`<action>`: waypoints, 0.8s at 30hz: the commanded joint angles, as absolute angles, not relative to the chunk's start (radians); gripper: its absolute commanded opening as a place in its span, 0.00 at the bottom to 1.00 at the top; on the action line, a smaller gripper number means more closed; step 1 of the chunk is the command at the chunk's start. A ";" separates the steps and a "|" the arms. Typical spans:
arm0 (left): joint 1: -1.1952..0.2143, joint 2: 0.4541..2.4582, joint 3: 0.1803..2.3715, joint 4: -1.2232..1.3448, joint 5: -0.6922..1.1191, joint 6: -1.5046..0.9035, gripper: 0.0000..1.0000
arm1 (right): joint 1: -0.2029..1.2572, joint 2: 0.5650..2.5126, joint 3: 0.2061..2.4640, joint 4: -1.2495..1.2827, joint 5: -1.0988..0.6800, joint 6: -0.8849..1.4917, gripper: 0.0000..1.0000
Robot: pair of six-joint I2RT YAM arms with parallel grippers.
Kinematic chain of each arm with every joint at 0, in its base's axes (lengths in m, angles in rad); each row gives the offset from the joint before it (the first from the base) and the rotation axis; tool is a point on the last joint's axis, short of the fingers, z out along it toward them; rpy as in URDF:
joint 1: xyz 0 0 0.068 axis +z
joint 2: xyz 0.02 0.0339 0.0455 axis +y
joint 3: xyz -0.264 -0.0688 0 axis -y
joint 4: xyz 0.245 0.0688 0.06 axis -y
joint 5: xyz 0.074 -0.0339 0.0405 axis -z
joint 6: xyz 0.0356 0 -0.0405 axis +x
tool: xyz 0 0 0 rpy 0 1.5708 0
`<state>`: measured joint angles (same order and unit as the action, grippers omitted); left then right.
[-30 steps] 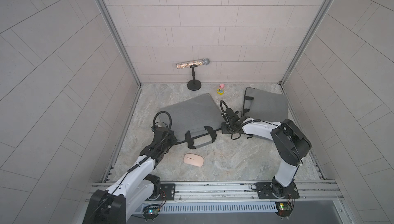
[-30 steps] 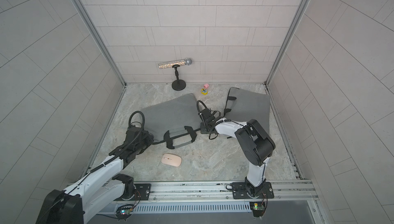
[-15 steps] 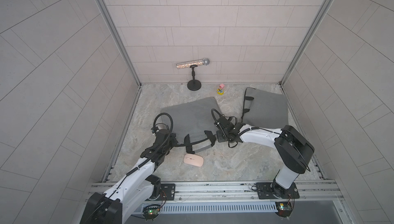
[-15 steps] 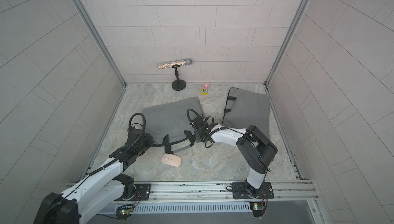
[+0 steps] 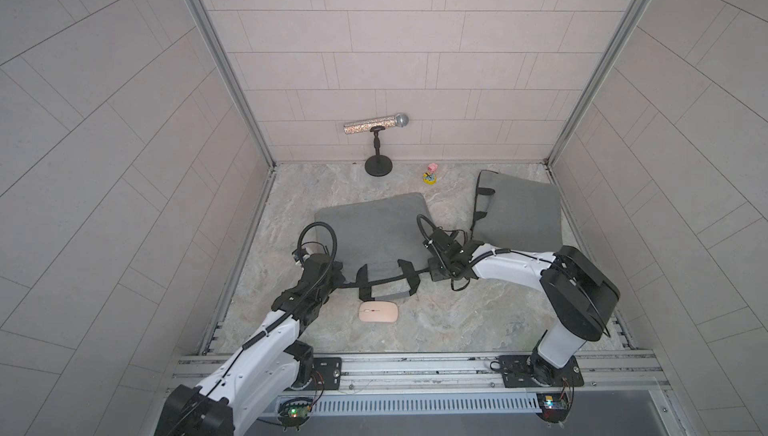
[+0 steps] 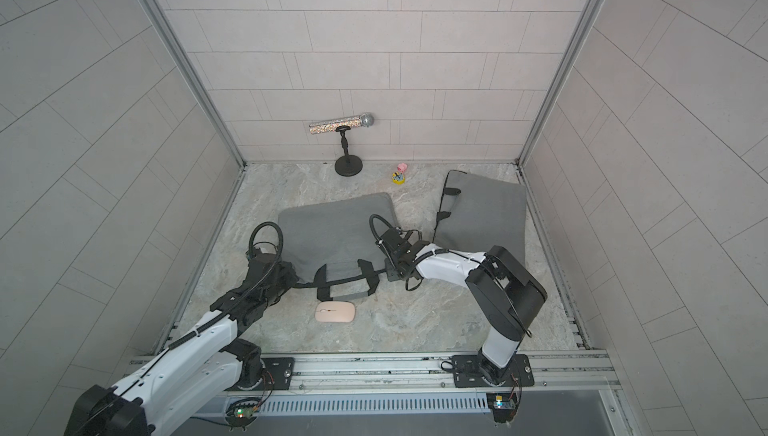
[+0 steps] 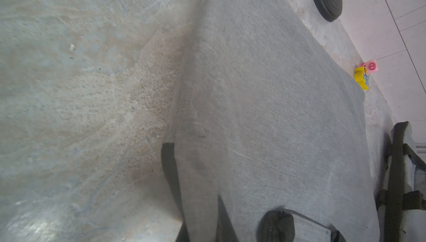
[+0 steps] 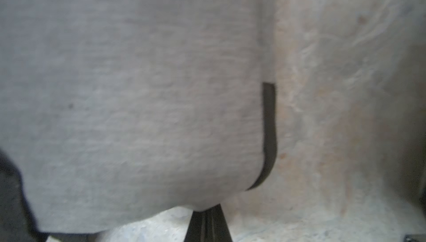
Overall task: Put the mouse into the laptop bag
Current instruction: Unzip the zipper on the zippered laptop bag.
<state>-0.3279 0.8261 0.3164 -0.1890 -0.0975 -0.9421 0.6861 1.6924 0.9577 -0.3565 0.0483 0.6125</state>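
Note:
The pink mouse (image 5: 378, 312) (image 6: 335, 312) lies on the stone floor just in front of the black handles (image 5: 386, 278) of the grey laptop bag (image 5: 374, 234) (image 6: 336, 234), which lies flat mid-floor. My left gripper (image 5: 338, 278) (image 6: 295, 278) is at the bag's near left corner. In the left wrist view it (image 7: 204, 227) is shut with grey bag fabric (image 7: 276, 114) pinched between its dark fingers. My right gripper (image 5: 432, 274) (image 6: 388, 274) is at the near right corner. In the right wrist view it (image 8: 208, 215) is shut, its tip pinching the bag's edge (image 8: 138, 114).
A second grey bag (image 5: 519, 214) (image 6: 482, 209) lies at the back right against the wall. A glittery microphone on a black stand (image 5: 378, 164) and a small yellow and pink toy (image 5: 430, 174) sit by the back wall. Tiled walls enclose three sides.
Both arms have drawn back toward the front, dragging the laptop bag with them, away from the second bag. Its handles now lie close to the mouse, which has turned slightly.

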 commanded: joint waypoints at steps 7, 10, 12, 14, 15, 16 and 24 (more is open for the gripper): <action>-0.357 0.688 0.371 -0.265 -0.012 -0.948 0.60 | 0.549 1.891 1.154 -0.352 0.040 0.540 0.00; -0.373 0.684 0.413 -0.322 0.000 -0.943 0.80 | 0.549 1.966 1.278 -0.383 0.053 0.526 0.00; -0.377 0.692 0.445 -0.350 0.021 -0.931 0.81 | 0.541 2.014 1.366 -0.430 0.086 0.516 0.00; -0.376 0.703 0.469 -0.368 0.030 -0.918 0.81 | 0.520 2.054 1.430 -0.457 0.074 0.508 0.00; -0.376 0.711 0.475 -0.355 0.031 -0.913 0.81 | 0.513 2.064 1.445 -0.458 0.058 0.501 0.00; -0.377 0.723 0.473 -0.319 0.030 -0.906 0.81 | 0.511 2.064 1.448 -0.457 0.055 0.495 0.00; -0.405 1.242 0.621 0.013 0.175 -0.864 0.75 | 0.524 1.957 1.309 -0.343 -0.009 0.471 0.00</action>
<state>-0.3824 1.1076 0.5449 -0.1150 0.1074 -0.8982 0.5190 2.0125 1.3453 -0.3523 0.0177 0.4927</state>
